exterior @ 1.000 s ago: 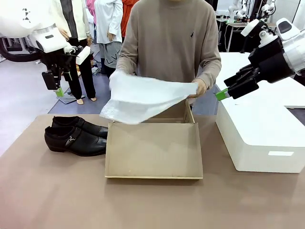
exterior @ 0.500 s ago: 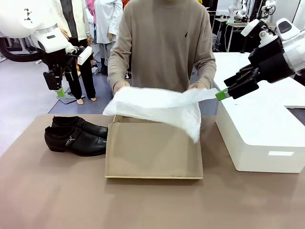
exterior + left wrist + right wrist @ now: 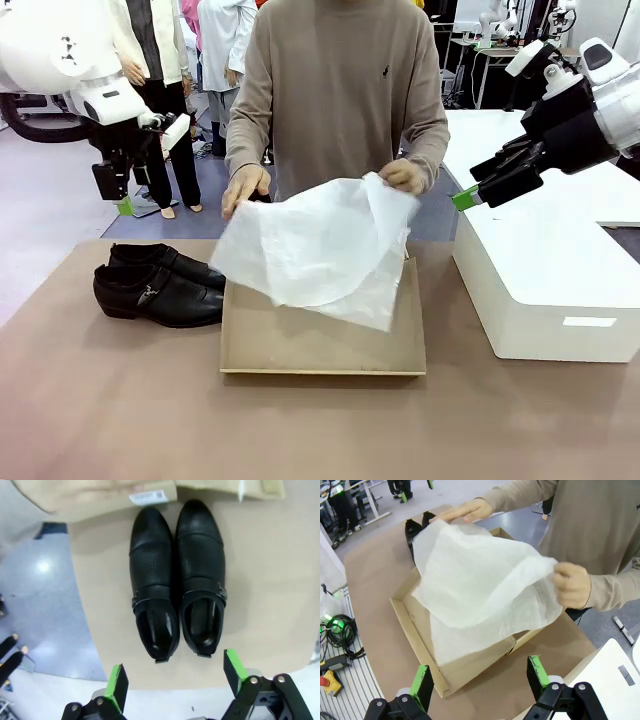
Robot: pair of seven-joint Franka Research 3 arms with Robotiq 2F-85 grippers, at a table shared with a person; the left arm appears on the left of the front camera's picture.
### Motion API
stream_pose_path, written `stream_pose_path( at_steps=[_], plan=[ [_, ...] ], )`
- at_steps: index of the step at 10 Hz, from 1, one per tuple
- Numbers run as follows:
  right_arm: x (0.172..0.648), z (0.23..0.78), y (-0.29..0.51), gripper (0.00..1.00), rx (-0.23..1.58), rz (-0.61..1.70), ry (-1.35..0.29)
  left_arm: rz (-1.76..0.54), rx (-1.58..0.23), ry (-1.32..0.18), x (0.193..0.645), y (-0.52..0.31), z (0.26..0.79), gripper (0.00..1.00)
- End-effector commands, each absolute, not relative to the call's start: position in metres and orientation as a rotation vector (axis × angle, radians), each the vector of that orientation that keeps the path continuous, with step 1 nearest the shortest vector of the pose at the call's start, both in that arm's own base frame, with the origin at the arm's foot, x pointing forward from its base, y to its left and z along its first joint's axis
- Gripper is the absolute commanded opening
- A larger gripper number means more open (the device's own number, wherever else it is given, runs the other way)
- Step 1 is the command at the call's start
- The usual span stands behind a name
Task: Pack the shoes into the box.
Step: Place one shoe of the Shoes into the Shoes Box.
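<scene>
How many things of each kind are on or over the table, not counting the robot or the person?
Glossy black leather shoes: 2
Tan cardboard box: 1
White tissue paper sheet: 1
Big white rectangular block: 1
Total: 5

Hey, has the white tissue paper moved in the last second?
Yes. The tissue paper has dropped lower, now hanging down over the box rather than above its far edge.
</scene>
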State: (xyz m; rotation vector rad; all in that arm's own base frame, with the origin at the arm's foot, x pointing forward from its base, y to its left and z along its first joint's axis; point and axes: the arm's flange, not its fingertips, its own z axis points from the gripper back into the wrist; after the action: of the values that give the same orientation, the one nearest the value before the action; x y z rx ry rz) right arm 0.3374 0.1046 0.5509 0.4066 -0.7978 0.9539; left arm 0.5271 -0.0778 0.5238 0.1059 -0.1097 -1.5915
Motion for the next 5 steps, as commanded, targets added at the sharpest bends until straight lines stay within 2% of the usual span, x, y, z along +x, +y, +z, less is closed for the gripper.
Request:
stream_pose_path(
  at_steps=[1,5],
  plan=[
    [0.339,0.550,0.105,1.00,0.422,0.961,-0.805,-1.576,0.057,-0.095,0.550,-0.069,0.523,1.00],
    [0.339,0.550,0.105,1.00,0.422,0.961,-0.805,-1.497,0.027,-0.131,0.586,-0.055,0.479,1.00]
  ],
)
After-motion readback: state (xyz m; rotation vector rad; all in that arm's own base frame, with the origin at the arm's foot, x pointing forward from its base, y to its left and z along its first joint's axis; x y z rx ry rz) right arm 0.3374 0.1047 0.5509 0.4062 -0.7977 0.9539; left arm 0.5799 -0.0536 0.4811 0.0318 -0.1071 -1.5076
